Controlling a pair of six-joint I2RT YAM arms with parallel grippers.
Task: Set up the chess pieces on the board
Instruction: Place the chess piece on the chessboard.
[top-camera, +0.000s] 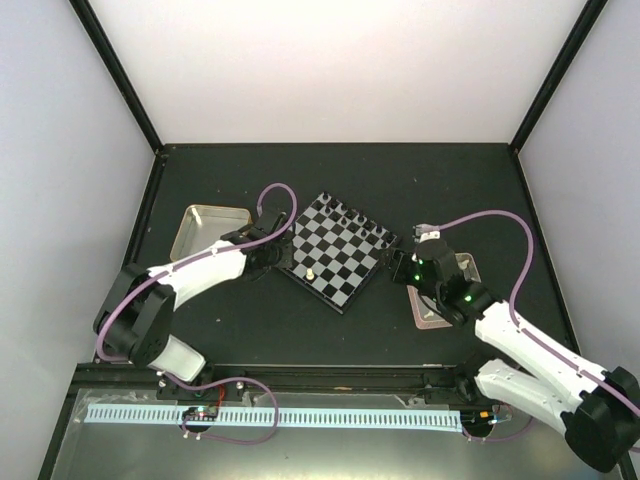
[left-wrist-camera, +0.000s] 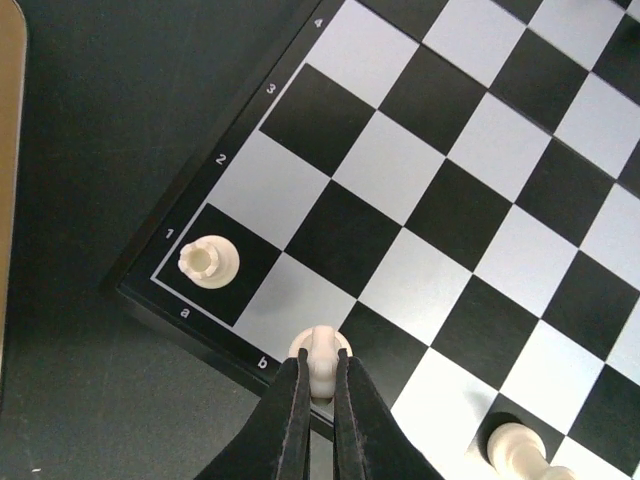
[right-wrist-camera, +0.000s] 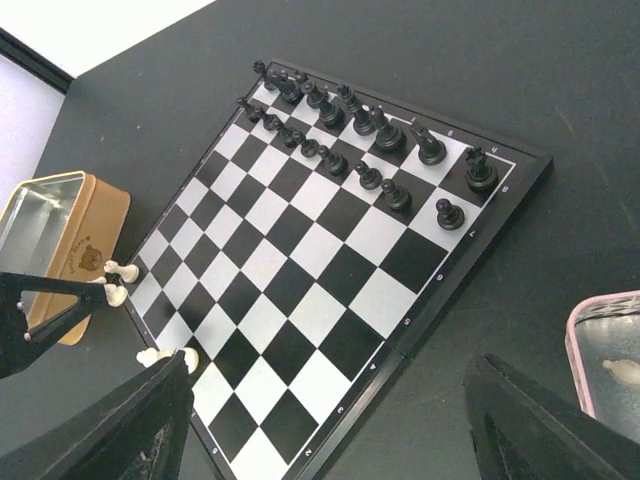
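Left gripper (left-wrist-camera: 320, 385): pressed together, pinching cream piece (left-wrist-camera: 320, 352), upright, at b-file square's near edge
Rook (left-wrist-camera: 208, 262): upright in corner square, just left of held piece
Board (top-camera: 345, 270): black pieces (right-wrist-camera: 370, 130) along far rows, left arm nearer white side
Right gripper (right-wrist-camera: 328, 400): spread wide, empty, beside pink tray (right-wrist-camera: 590, 310)

On the board (left-wrist-camera: 196, 196), the rim carries 1, 2, 3, 4 along one edge and a, b along the next.
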